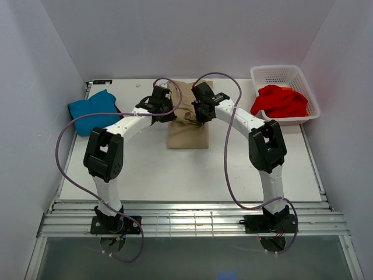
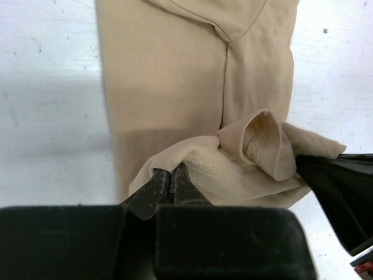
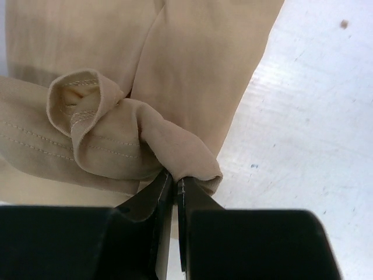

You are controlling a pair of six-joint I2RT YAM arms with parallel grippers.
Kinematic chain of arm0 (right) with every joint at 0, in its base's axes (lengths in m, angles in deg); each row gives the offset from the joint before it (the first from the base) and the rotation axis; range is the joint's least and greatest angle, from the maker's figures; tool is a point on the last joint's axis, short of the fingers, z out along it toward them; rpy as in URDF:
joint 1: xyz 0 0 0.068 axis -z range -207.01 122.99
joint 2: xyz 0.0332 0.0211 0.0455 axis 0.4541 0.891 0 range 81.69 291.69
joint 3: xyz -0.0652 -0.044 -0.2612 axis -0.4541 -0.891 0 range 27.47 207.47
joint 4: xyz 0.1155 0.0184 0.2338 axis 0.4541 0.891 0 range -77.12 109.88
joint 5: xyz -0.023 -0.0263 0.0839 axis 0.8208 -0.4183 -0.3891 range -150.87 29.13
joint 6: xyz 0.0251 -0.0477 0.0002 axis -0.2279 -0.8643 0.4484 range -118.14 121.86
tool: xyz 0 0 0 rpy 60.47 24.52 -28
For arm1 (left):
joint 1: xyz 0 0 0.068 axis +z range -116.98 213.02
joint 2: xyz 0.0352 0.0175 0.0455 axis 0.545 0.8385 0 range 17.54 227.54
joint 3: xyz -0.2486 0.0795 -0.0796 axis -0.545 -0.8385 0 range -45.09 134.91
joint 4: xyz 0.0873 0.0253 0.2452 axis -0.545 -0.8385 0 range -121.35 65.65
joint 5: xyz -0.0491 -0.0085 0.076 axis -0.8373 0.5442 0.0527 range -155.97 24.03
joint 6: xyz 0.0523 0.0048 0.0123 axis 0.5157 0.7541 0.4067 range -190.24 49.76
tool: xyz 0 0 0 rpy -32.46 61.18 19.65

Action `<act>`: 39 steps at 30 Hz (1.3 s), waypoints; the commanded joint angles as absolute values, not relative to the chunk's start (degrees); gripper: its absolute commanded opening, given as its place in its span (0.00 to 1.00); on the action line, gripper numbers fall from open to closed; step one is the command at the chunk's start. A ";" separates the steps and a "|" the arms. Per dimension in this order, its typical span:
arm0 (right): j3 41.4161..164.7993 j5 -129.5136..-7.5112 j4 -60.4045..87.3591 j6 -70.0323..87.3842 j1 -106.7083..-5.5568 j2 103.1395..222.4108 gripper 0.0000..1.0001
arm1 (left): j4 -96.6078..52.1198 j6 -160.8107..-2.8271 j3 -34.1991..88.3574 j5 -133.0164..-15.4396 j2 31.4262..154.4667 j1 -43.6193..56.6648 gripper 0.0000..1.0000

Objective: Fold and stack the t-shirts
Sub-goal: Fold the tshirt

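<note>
Tan-beige soft cloth t-shirt (image 1: 187, 129) lies as a long folded strip at the upper centre of the white table (image 1: 192, 175) in the overhead view, with both black two-finger grippers on it. The left gripper (image 2: 171, 178) has its jaws pinched together on a stitched hem fold at the shirt's edge. The right gripper (image 3: 175, 182), just beside it, is likewise clamped tight on a bunched roll of the same cloth. Between the two grips the fabric curls up in a small loop. At upper right, a white plastic lattice basket (image 1: 284, 71) holds a heaped bright red t-shirt (image 1: 281, 100) that spills over its lower-left rim; whether a second, darker shirt lies within the heap cannot be told. A teal-blue t-shirt (image 1: 93, 111) rests folded at the table's upper left.
</note>
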State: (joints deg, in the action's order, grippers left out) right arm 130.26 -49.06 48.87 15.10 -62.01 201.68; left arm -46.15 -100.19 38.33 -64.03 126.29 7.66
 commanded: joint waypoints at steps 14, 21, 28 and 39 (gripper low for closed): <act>148.85 -51.82 49.10 8.63 -56.36 216.43 0.08 | -43.95 -95.55 52.55 -64.47 137.77 9.55 0.00; 146.48 -47.08 44.09 8.10 -55.40 214.15 0.27 | -43.77 -97.48 55.28 -59.92 138.13 10.78 0.18; 145.17 -42.76 37.85 4.41 -55.04 205.99 0.54 | -43.25 -99.42 54.76 -51.03 131.38 11.40 0.70; 133.13 -56.73 33.80 10.21 -54.95 199.73 0.08 | -33.94 -103.72 39.03 -64.11 123.53 7.19 0.21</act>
